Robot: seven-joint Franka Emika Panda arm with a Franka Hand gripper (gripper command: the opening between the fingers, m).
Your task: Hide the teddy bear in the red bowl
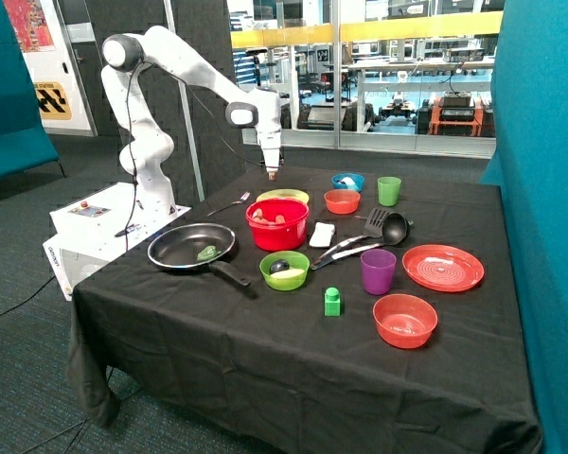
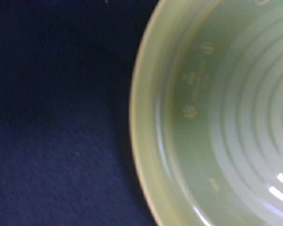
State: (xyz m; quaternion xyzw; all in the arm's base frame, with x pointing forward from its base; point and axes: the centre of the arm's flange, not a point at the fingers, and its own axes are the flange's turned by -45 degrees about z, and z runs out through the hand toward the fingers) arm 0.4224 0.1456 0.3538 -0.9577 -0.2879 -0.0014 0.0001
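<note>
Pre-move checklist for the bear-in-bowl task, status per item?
1. Teddy bear inside the red bowl: ok, brownish shape shows in it.
2. Bear hidden: not ok, partly visible from the outside view.
3. End effector clear of the red bowl: ok, it hangs above and behind it, over the yellow-green plate.
4. End effector open or shut: cannot tell.
5. Plate empty: cannot tell; the part in the wrist view is bare.
6. Red bowl upright on the table: ok.

Robotics lab, glass partition [image 1: 360,66] onto workshop benches, robot arm [image 1: 185,71] beside black-draped table [image 1: 265,331]
</note>
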